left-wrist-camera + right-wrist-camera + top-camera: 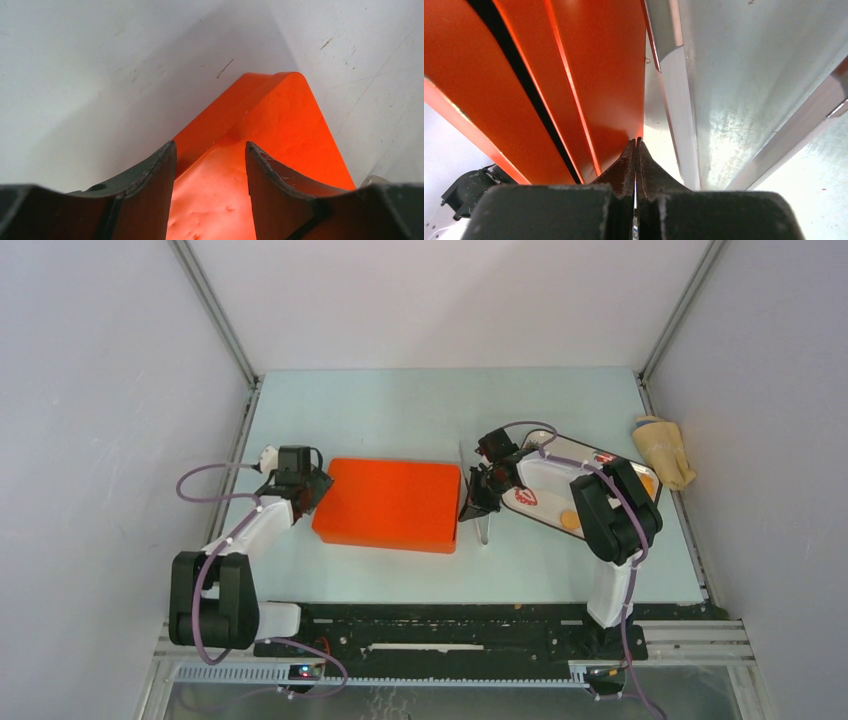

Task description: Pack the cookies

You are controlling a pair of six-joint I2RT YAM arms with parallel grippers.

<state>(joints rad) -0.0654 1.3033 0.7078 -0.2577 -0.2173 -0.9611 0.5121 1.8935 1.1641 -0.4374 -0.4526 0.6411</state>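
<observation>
Preparation of the box (390,505) seems to be the step in hand, not the packing itself. The orange box lies at the middle of the worktop (400,405), and from above its top looks closed. The left jaws are spread, one on either side of the box's left end; whether they touch it cannot be told. The right jaws are pressed together at the box's right end, just beside a pair of metal tongs that lies there. The right wrist view does not show whether a thin edge is pinched between them.

The cookies (570,520) are well apart from the box, on a tray (545,472) with strawberry prints near the right edge of the worktop. One sits plainly at the tray's near end. A second orange-yellow patch at its far right is half hidden by the right arm (610,510) and is probably another.

The next move probably calls for the box to be held steady at its left end while the right end is opened, since no cookie can go in before that. The metal tongs lie between tray and box, and the right arm lies across the tray, so both are in the way of a pick. A beige cloth-like thing (662,450) lies at the right edge, out of the way.
</observation>
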